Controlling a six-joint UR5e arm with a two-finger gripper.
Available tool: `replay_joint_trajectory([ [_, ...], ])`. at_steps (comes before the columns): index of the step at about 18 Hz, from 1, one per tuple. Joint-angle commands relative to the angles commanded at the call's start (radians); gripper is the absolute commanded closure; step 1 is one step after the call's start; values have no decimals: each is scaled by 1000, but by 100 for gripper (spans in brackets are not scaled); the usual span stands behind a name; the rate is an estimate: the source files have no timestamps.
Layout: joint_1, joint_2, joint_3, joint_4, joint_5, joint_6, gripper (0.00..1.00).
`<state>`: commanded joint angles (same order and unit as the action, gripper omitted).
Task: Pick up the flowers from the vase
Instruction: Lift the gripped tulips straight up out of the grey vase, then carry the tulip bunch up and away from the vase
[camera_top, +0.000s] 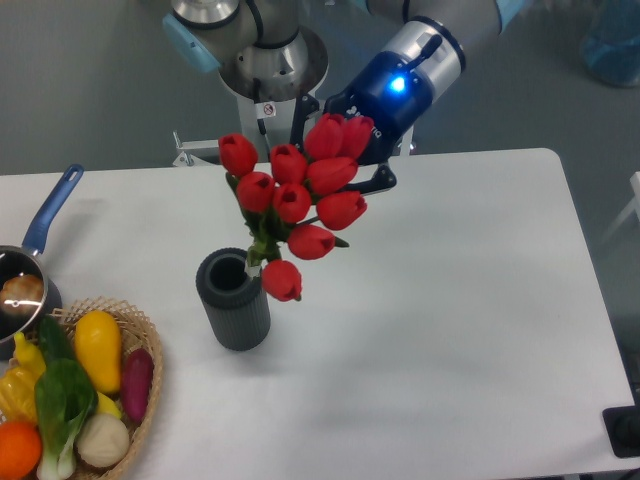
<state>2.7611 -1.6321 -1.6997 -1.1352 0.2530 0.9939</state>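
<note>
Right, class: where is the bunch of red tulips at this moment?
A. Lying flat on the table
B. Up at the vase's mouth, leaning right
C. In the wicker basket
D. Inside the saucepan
B: the flowers lean right above the vase, stems at its mouth.

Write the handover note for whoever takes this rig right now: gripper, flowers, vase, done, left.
Gripper: behind the tulip heads at the top of the bunch; fingers partly hidden by the blooms, closed and holding the bunch up.
Flowers: red tulip bunch tilted, heads up toward the gripper, stems slanting down to the vase rim; one bud hangs just beside the mouth.
Vase: dark ribbed cylinder, upright on the white table, mouth looks mostly vacated.
Done: bunch appears lifted mostly out.
Left: clear the stem ends from the rim and raise the bunch away.
Nearby: wicker basket of vegetables and a blue-handled saucepan at the left edge.
</note>
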Motion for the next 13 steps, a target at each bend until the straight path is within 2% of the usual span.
replay_joint_trajectory([
  [2,14,0,11,12,24,14,100],
  [6,18,5,18,35,236,51,100],
  [10,18,12,18,34,329,120,100],
  [13,11,15,20,35,501,161,100],
])
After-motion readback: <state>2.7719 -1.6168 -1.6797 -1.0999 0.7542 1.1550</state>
